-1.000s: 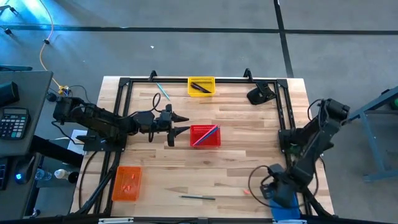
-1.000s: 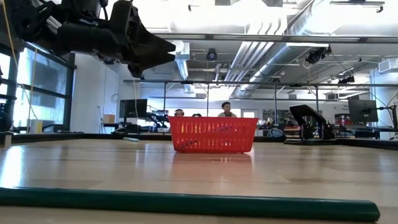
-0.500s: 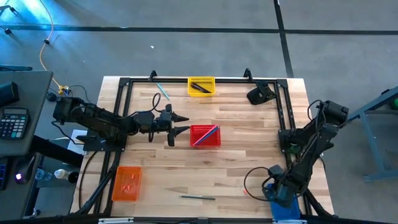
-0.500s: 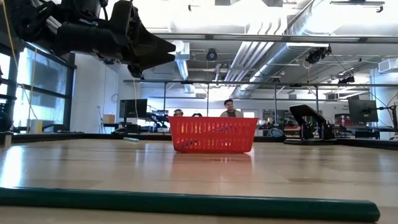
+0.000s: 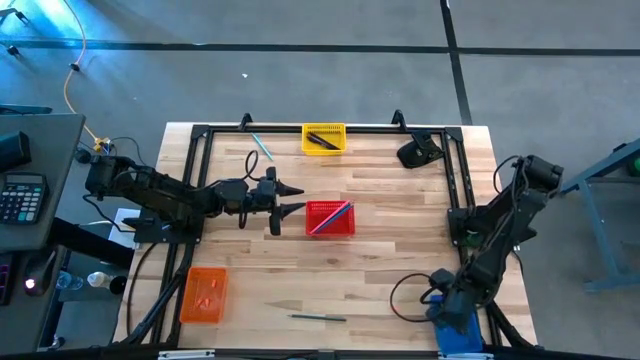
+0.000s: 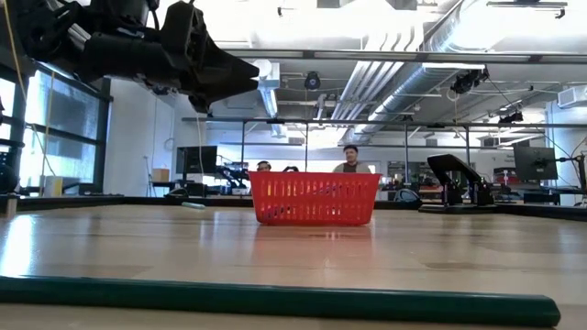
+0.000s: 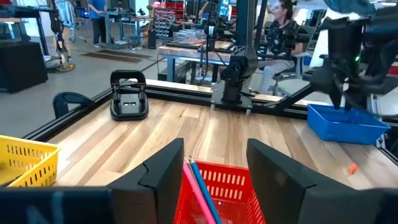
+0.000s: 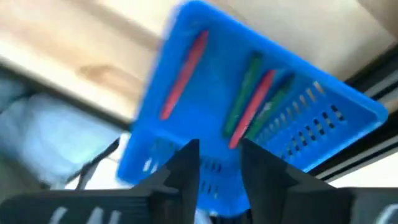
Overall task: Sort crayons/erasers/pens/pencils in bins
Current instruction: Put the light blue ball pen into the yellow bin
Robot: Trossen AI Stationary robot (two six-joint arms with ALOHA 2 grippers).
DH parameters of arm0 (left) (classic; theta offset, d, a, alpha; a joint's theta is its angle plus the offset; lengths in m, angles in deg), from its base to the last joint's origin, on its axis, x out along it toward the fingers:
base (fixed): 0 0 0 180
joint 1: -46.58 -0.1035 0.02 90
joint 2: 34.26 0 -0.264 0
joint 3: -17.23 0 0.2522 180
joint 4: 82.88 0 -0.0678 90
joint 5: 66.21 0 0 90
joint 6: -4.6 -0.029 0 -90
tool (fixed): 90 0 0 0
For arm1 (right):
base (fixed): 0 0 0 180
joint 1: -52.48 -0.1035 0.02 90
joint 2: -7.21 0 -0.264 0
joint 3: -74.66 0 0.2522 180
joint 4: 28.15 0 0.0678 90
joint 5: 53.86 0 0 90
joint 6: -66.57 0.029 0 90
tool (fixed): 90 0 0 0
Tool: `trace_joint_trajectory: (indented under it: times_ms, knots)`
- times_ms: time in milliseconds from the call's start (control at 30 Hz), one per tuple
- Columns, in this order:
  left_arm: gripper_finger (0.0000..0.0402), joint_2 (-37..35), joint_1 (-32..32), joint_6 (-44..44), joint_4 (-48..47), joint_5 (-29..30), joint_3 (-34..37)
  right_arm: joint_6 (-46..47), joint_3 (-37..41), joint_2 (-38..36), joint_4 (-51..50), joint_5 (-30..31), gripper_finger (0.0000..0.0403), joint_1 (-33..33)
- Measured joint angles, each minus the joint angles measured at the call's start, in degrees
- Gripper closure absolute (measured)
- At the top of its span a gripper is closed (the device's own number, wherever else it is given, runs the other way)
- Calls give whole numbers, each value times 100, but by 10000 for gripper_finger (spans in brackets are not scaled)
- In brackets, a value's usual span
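Observation:
My left gripper [image 5: 292, 198] [image 7: 214, 168] hangs open and level just left of the red bin [image 5: 330, 217], which holds a pink and a blue pencil [image 7: 200, 186]. My right gripper [image 5: 452, 318] [image 8: 219, 163] points down over the blue bin [image 8: 249, 106] at the near right corner, open, with nothing between its fingers. Several red and green sticks [image 8: 249, 109] lie in that bin. The yellow bin [image 5: 323, 138] holds black pens. The orange bin [image 5: 204, 295] sits near left. A green pencil [image 5: 318, 317] [image 6: 275, 301] and a teal pencil [image 5: 262, 146] lie flat on the table.
A small orange lump [image 7: 352, 168] lies on the wood beside the blue bin. A black device [image 5: 418, 152] stands at the far right corner. A black frame rail [image 5: 200, 130] runs round the table. People sit in the room beyond the table.
My right arm has shifted slightly toward the table's near right corner, staying over the blue bin. My left arm has kept still.

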Motion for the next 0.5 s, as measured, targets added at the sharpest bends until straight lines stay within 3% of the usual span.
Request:
trace_joint_trajectory:
  times_ms: [133,233,400,500]
  knots:
    - [268,0,-6,-60,10,6,-2,-844,-251,-310,-518,118,346,242]
    - [299,0,-87,-60,48,22,-2,-1635,-276,-600,-690,580,390,552]
    - [355,0,-315,-52,48,-114,-4,-3477,-287,-1004,-682,1681,398,1260]
    - [388,0,-416,-8,28,-198,-7,-4871,-287,-1121,-622,2047,400,1782]
